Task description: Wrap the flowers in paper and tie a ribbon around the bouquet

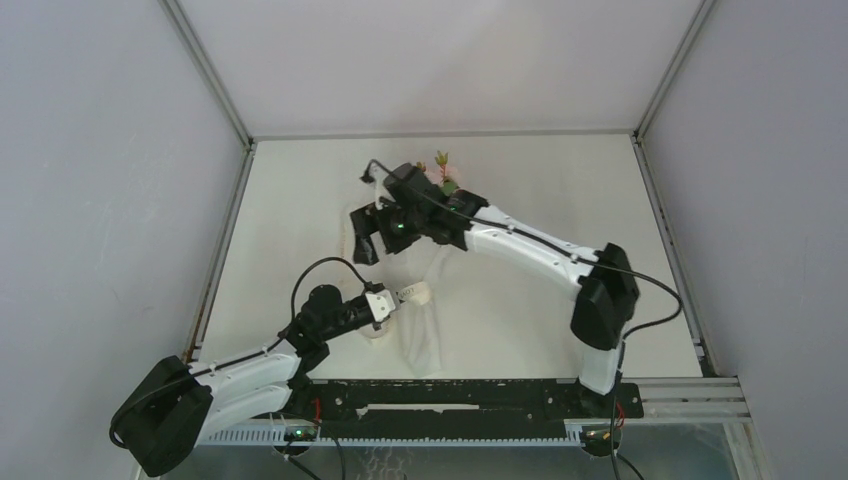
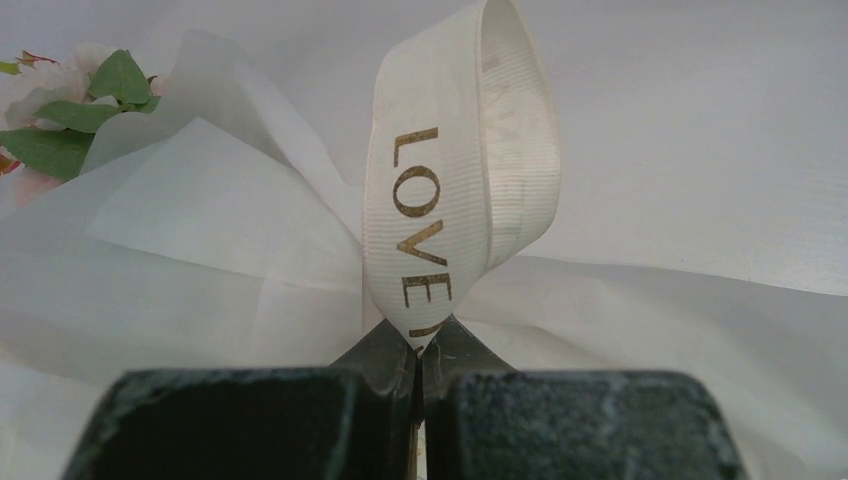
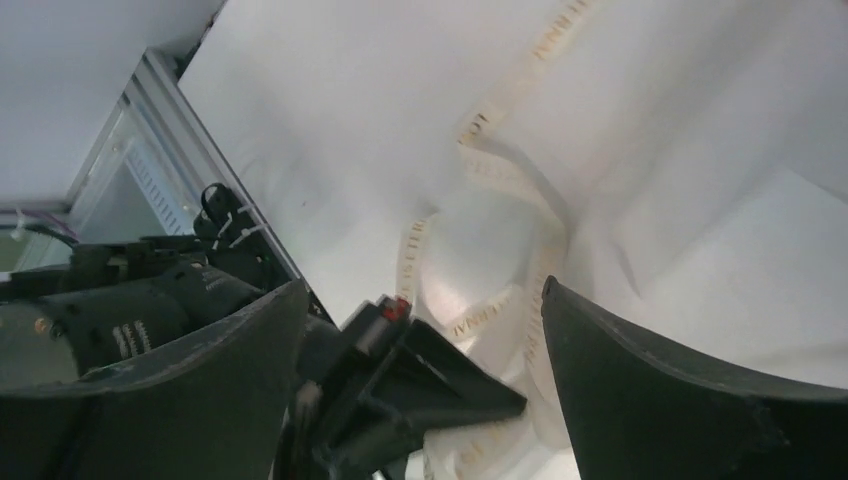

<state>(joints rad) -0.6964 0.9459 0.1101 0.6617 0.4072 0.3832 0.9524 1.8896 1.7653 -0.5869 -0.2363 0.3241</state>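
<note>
The bouquet lies on the table as a long cone of off-white paper [image 1: 428, 335] [image 2: 200, 240] [image 3: 700, 200]. Pink flowers [image 1: 443, 172] [image 2: 60, 120] with green leaves show at its far end. A cream ribbon [image 1: 416, 292] [image 2: 440, 200] [image 3: 480, 310] with gold lettering loops around and over the paper. My left gripper [image 1: 398, 298] [image 2: 418, 350] is shut on a loop of this ribbon, which stands up from the jaws. Above the ribbon loops and the left gripper's tip, my right gripper [image 1: 360, 237] [image 3: 425, 290] hangs open with nothing held.
A metal frame rail [image 1: 225, 235] runs along the table's left edge. Grey walls enclose the table on the left, back and right. The arm bases sit on a black rail [image 1: 460, 395] at the near edge.
</note>
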